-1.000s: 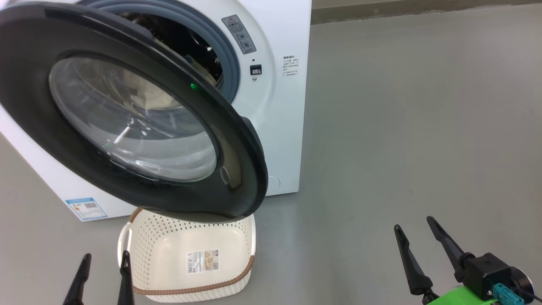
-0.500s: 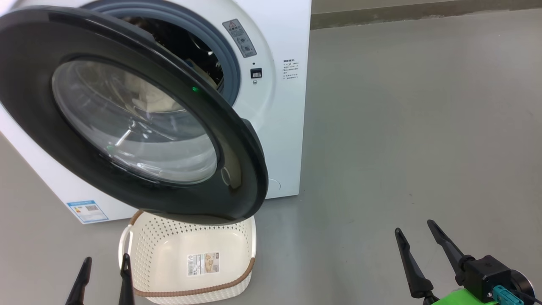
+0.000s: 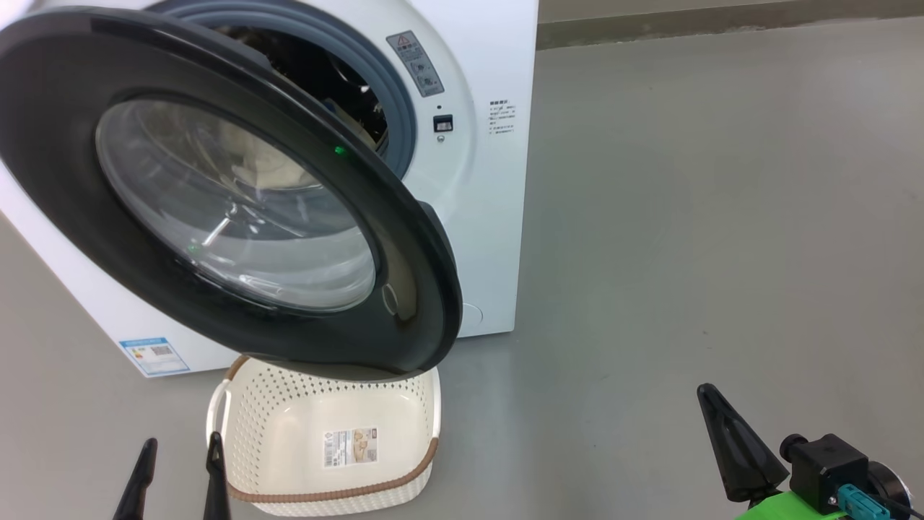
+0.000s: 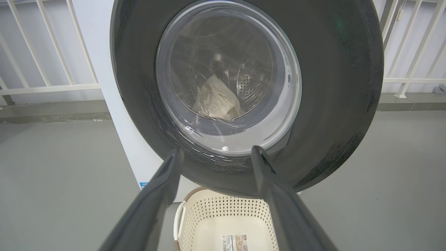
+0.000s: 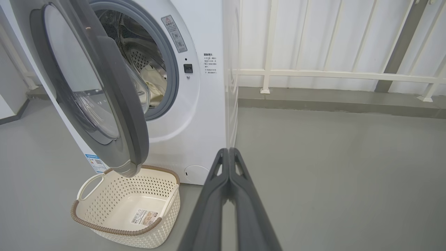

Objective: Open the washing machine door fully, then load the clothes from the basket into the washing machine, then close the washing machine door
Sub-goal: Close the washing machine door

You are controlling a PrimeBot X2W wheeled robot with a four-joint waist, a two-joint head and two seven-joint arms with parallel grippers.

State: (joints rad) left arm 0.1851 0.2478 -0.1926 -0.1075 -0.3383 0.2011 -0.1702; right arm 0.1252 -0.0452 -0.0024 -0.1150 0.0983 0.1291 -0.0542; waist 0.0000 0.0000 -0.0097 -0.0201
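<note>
Cream-white plastic, bare down to the label sticker (image 3: 349, 446): the basket (image 3: 289, 440), with nothing soft lying in it. Sits on the grey floor (image 3: 686, 217) just in front of the washing machine (image 3: 476, 217), far end tucked under the lower edge of the washing machine door (image 3: 231, 195). Upright, mouth to the ceiling. Seems to lie with its long side across the machine's front, a white handle (image 3: 214, 415) at the left end, though hard to be sure from these angles.

Pale cream clothes (image 4: 217, 101) inside the steel drum (image 5: 137, 59), seen through the glass bowl (image 4: 271, 69) from the left wrist and past the door's edge from the right wrist. Reads, then, as opening done and loading done, with only the closing to do.

Round, so no long axis to speak of for the door. Stands upright on a hinge at the head view's left, swung well out from the front, outer face turned toward the left gripper (image 4: 216, 150), free edge out toward the robot, latch (image 3: 442, 123) uncovered.

Fingers of that gripper spread wide, gripping nothing, aimed at the glass from low down and apart from it. As for the right gripper (image 5: 228, 150): fingers pressed together, empty, low over bare floor, well apart from machine and basket. Probably calls next for a push on the outer face near the free edge.
</note>
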